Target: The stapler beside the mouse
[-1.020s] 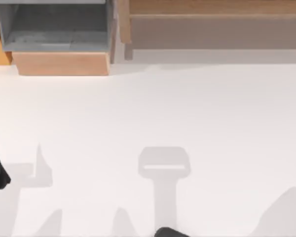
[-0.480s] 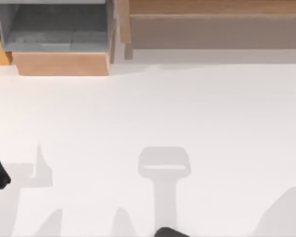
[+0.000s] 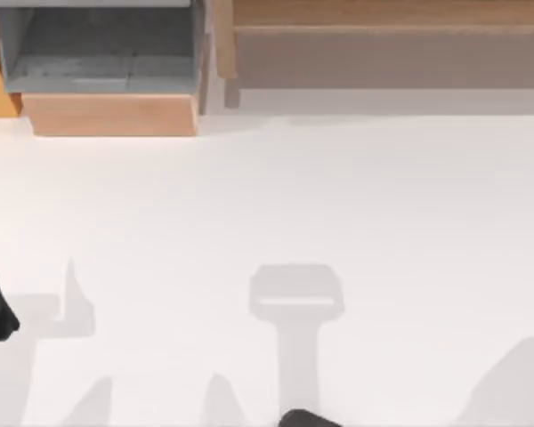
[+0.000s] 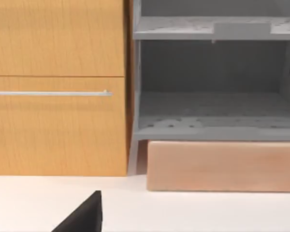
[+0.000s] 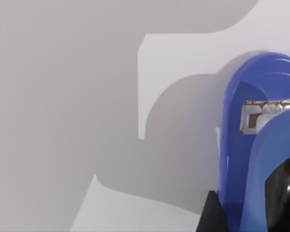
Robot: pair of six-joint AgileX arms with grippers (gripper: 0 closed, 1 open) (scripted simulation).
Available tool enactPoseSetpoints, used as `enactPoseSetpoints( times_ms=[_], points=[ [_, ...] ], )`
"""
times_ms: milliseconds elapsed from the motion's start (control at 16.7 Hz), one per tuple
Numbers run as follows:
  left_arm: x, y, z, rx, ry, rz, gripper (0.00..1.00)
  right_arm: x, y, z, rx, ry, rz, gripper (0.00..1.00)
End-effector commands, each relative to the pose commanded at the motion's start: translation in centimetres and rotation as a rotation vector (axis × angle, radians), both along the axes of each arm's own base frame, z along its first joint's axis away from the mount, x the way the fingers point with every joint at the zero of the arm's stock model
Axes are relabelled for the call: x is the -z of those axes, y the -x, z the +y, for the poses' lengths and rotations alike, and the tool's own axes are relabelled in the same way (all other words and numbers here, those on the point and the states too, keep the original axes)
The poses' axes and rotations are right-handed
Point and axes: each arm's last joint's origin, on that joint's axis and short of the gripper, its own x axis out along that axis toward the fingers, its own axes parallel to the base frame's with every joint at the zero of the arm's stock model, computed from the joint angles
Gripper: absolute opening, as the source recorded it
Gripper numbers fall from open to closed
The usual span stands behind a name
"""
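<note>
Close under the right wrist camera: inventory of the scene, stapler outward.
Stapler: bright blue, narrow, glossy plastic stapler (image 5: pixel 261 145) with a metal staple slot at its nose, lying on the white table (image 5: pixel 63 121) and casting a soft shadow beside itself.
Right gripper: dark parts (image 5: pixel 210 215) sit against the stapler's near end; whether the fingers are clamped on it or spread cannot be told. Judged poised here to carry the stapler to its spot.
Mouse: a dark rounded shape (image 3: pixel 307 418) at the near table edge may be it; not certain.
Left gripper: a black tip (image 4: pixel 84 217) low over the table, far from the stapler, facing the cabinets; finger state cannot be told. Judged idle.
Orange wooden cabinet (image 4: pixel 58 87): beyond the left gripper, with a thin metal handle.
Grey open shelf unit (image 4: pixel 212 72): beside the cabinet, above a pale wooden block (image 4: pixel 222 166).
</note>
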Motion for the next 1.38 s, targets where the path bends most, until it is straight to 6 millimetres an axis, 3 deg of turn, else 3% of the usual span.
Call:
enactPoseSetpoints(
  times_ms=[480,900,1140,1380],
  points=[
    [0.0,0.0,0.0,0.000,0.000,0.000,1.00,-0.2,-0.1,0.0,0.000,0.003,-0.004,0.00],
    [0.0,0.0,0.0,0.000,0.000,0.000,1.00,-3.1,0.0,0.0,0.000,0.003,-0.002,0.00],
    [0.0,0.0,0.0,0.000,0.000,0.000,1.00,-2.9,0.0,0.0,0.000,0.001,0.001,0.00],
    [0.0,0.0,0.0,0.000,0.000,0.000,1.00,-3.9,-2.8,2.4,-0.001,0.017,-0.023,0.00]
  ],
)
